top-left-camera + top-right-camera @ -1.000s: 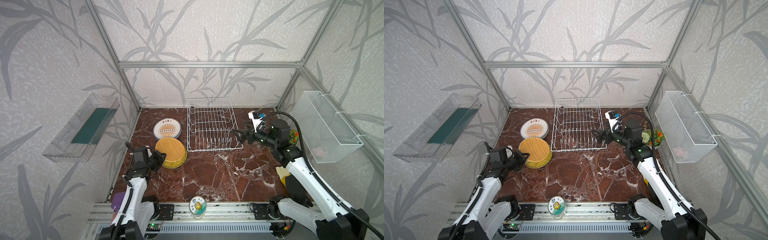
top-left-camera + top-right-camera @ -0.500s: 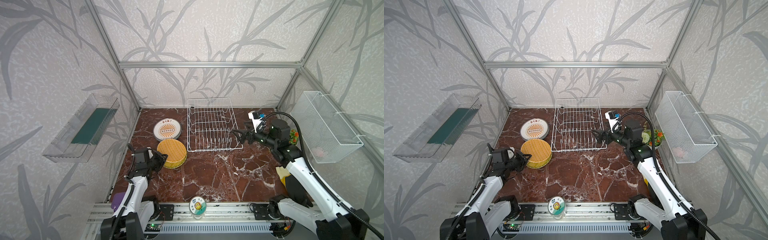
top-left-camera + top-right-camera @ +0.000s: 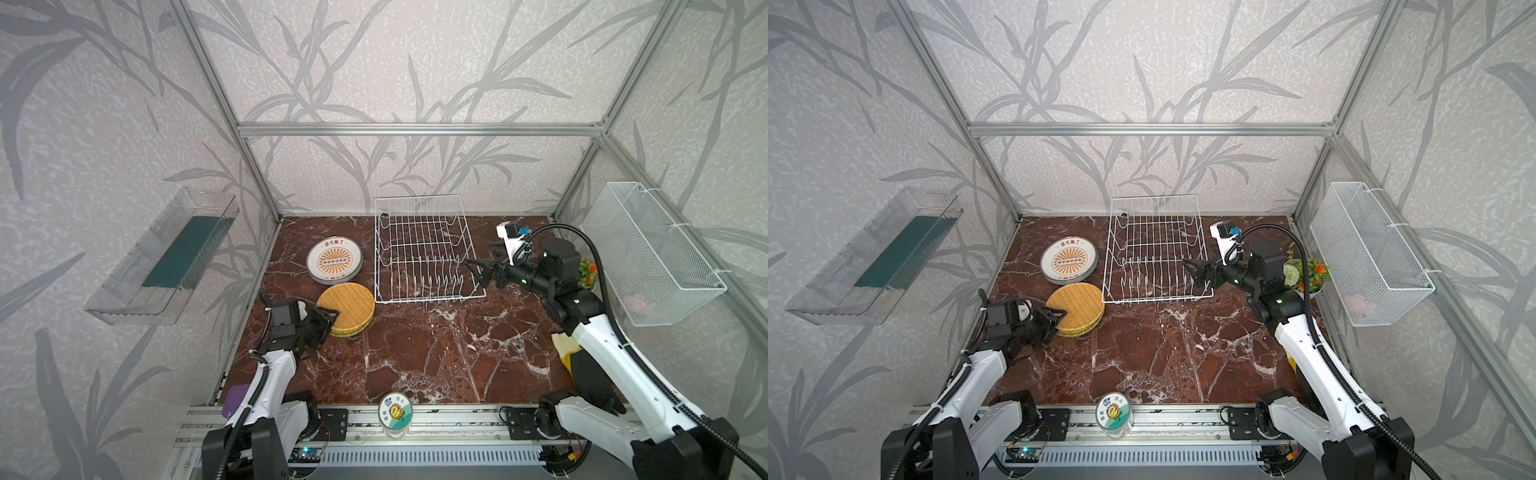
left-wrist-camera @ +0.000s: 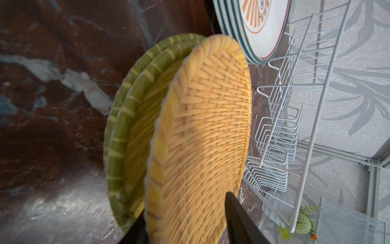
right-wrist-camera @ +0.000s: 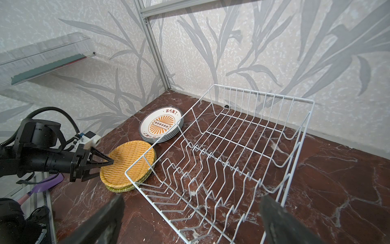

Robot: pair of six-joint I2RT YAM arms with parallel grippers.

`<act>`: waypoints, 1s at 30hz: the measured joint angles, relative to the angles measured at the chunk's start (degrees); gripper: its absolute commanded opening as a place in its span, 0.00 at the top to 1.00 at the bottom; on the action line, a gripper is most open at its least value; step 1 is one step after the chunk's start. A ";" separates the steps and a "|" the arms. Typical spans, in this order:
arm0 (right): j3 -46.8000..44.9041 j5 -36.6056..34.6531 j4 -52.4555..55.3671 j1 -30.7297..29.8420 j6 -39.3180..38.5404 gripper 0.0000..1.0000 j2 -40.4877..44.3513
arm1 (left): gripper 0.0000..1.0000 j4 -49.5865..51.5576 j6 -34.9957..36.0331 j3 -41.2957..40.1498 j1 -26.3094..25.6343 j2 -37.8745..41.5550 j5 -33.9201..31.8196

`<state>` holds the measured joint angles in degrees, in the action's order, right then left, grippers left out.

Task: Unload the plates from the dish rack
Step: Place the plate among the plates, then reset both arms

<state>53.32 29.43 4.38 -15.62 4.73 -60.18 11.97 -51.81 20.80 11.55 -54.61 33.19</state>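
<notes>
sunburst plates [image 3: 334,261]: the white ones, stacked face up on the marble table [image 3: 415,357]. That's about 10 o'clock from the table's middle, just off the left side of the dish rack [image 3: 424,249].

wicker plates [image 3: 349,305]: a second stack, roughly 9 o'clock on the table, just beside the sunburst stack at its 6 o'clock. The top one is yellow-tan and sits a bit off-centre on the greenish-rimmed ones [image 4: 120,126] under it.

dish rack: white wire, at 12 o'clock by the back wall. Its front-left corner is just beside the wicker stack.

left gripper [image 3: 328,322]: at the wicker stack's 8 o'clock edge, with its jaws parted. The rim of the top wicker plate [image 4: 200,131] sits between the fingers [image 5: 109,162]. The wrist view is blurry there, so I honestly can't tell if a pad touches it.

right gripper [image 3: 473,272]: spread wide with nothing in it, hanging at the rack's 4 o'clock corner and pointing across the rack.

walls: there's a clear shelf [image 3: 166,257] on the 9 o'clock wall and a white mesh basket [image 3: 652,253] on the 3 o'clock wall.

front rail: a jar with a sunflower label [image 3: 395,415] at 6 o'clock.
</notes>
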 measured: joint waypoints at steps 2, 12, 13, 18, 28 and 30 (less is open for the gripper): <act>0.00 0.00 0.00 0.00 0.09 0.01 0.00 | 0.01 2.54 0.76 1.16 0.00 0.39 -0.26; 0.00 -0.02 -0.09 0.00 0.55 0.01 -0.57 | 0.01 18.99 7.96 12.07 0.04 0.94 -5.05; 0.00 -0.04 -0.11 0.00 0.61 0.01 -0.66 | 0.00 20.11 8.44 12.92 0.04 0.92 -5.46; 0.00 -0.13 -0.24 0.00 0.90 0.01 -1.09 | 0.01 24.13 10.86 17.94 0.04 -0.13 -6.56; -5.97 -12.37 -5.33 1.66 0.66 0.01 -0.22 | 0.01 17.92 24.33 24.17 0.02 6.56 -20.37; -11.72 -16.68 -9.11 4.11 1.53 0.01 0.13 | 0.01 9.46 27.15 19.08 0.02 9.05 -24.57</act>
<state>41.60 12.75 -4.73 -11.51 6.26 -60.05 21.43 -24.67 39.88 11.57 -45.56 8.62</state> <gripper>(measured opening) 0.991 0.993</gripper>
